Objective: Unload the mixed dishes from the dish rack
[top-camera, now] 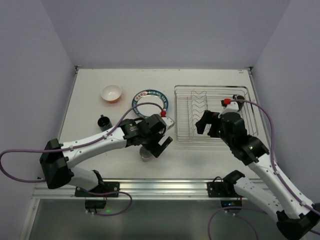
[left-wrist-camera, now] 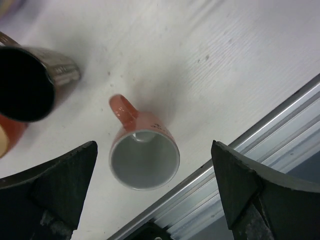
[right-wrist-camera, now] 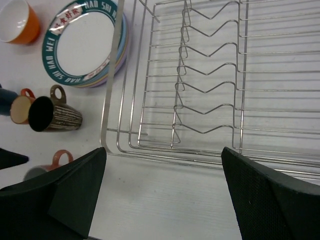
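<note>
The silver wire dish rack (top-camera: 186,114) (right-wrist-camera: 210,75) shows only bare dividers in the right wrist view. My right gripper (top-camera: 207,125) (right-wrist-camera: 162,190) hangs open over its near left corner, holding nothing. My left gripper (top-camera: 159,146) (left-wrist-camera: 154,170) is open above a red mug (left-wrist-camera: 144,157) (top-camera: 145,155) (right-wrist-camera: 47,165) that stands upright on the table, untouched by either finger. The plates (top-camera: 150,102) (right-wrist-camera: 82,42) lie stacked left of the rack, a dark-rimmed white one on top. An orange bowl (top-camera: 111,93) (right-wrist-camera: 17,20) sits further left.
A brown striped mug (left-wrist-camera: 30,85) (right-wrist-camera: 55,116), a small orange mug (right-wrist-camera: 21,107) and a dark mug (top-camera: 104,121) stand behind the red one. The table's metal front rail (left-wrist-camera: 260,135) runs close by it. Something dark (top-camera: 240,98) sits in the rack's far right corner.
</note>
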### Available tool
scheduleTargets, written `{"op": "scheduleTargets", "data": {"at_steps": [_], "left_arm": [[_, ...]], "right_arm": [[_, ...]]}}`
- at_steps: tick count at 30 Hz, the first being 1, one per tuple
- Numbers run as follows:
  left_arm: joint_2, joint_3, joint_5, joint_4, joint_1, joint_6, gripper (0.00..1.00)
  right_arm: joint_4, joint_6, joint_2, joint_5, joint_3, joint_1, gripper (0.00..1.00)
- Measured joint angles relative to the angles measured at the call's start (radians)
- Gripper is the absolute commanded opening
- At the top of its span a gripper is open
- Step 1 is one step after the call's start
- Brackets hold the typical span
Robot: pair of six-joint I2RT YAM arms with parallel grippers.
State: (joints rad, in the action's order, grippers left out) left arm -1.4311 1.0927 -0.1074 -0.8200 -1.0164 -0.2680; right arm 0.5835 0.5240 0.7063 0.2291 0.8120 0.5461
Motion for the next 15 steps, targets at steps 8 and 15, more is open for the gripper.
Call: {"op": "scheduleTargets", "data": {"at_steps": [8,15], "left_arm": [[0.161,0.191,-0.058,0.021,0.003,0.021,1.00],[0.212,0.183,-0.241,0.048,0.269,-0.015,1.00]], "right_arm": [[-0.006,0.007,0.213,-0.002,0.045,-0.087,0.99],[-0.058,0.003,0.311,0.003,0.097,-0.360,0.99]]}}
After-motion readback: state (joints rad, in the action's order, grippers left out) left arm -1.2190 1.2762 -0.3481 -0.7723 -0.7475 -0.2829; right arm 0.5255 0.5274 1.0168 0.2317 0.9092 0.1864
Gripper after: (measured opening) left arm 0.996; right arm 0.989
